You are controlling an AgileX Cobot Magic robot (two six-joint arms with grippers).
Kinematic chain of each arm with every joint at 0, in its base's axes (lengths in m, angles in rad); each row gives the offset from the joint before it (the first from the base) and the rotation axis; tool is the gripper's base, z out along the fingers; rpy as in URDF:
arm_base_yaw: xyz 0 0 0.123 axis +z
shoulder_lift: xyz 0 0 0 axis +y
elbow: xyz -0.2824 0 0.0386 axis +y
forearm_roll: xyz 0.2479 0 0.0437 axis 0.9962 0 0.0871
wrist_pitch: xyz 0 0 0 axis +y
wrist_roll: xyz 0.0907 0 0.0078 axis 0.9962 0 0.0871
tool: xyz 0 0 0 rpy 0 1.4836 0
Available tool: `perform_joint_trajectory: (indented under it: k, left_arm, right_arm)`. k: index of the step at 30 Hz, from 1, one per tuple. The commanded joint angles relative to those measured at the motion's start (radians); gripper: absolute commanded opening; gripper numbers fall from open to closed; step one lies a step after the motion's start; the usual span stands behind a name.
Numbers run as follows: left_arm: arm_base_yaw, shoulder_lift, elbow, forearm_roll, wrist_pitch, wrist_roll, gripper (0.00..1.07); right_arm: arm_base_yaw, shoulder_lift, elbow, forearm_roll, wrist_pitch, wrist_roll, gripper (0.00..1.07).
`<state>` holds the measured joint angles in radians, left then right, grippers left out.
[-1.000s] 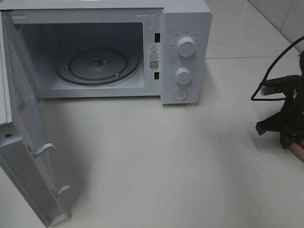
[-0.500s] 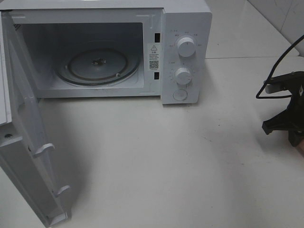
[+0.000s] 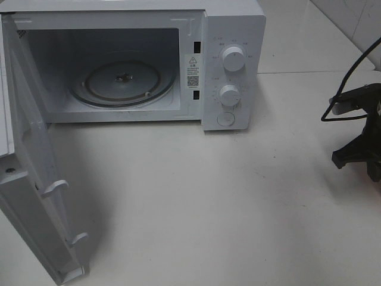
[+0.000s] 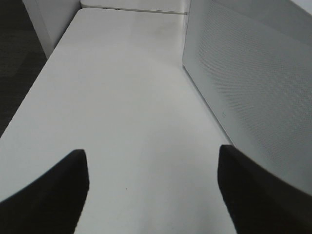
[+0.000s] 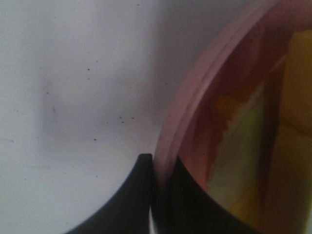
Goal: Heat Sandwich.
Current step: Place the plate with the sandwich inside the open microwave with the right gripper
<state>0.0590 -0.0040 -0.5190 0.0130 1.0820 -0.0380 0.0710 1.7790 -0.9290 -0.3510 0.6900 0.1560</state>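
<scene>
The white tabletop (image 3: pixel 196 196) is stretching out, faintly speckled, in front of the microwave (image 3: pixel 235 36), whose door (image 3: pixel 30 179) is hanging wide open and showing the glass turntable (image 3: pixel 122 80). A pale tiled wall (image 3: pixel 351 24) is rising at the far right, and dark floor (image 4: pixel 14 63) is showing past the table's edge. The left gripper (image 4: pixel 152 153) is hovering with its fingers spread wide beside the microwave's perforated side, while the right gripper (image 5: pixel 160 163) is pinching the rim of the pink plate (image 5: pixel 195 97), on which the sandwich (image 5: pixel 239 156) is sitting, blurred.

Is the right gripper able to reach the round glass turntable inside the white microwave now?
Probably yes: the white door stands wide open, and nothing visible blocks the round glass turntable from the right gripper.
</scene>
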Motion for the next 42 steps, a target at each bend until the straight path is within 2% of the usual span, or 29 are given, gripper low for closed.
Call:
perform_joint_trajectory:
  k: [1, 17, 21, 31, 42]
  left_arm:
    - [-0.007, -0.004, 0.003, 0.000, -0.013, 0.001, 0.71]
    - [-0.007, -0.004, 0.003, 0.000, -0.013, 0.001, 0.71]
    - [-0.007, -0.004, 0.003, 0.000, -0.013, 0.001, 0.71]
    - [-0.007, -0.004, 0.003, 0.000, -0.013, 0.001, 0.71]
    - [-0.007, -0.004, 0.003, 0.000, -0.013, 0.001, 0.71]
  right_arm:
    - [0.002, -0.036, 0.005, -0.051, 0.030, 0.019, 0.00]
    - [0.025, -0.151, 0.005, -0.182, 0.103, 0.050, 0.00]
    - [0.088, -0.173, 0.005, -0.265, 0.140, 0.107, 0.00]
    - [0.192, -0.217, 0.015, -0.273, 0.153, 0.124, 0.00]
    - [0.330, -0.348, 0.156, -0.236, 0.150, 0.135, 0.00]
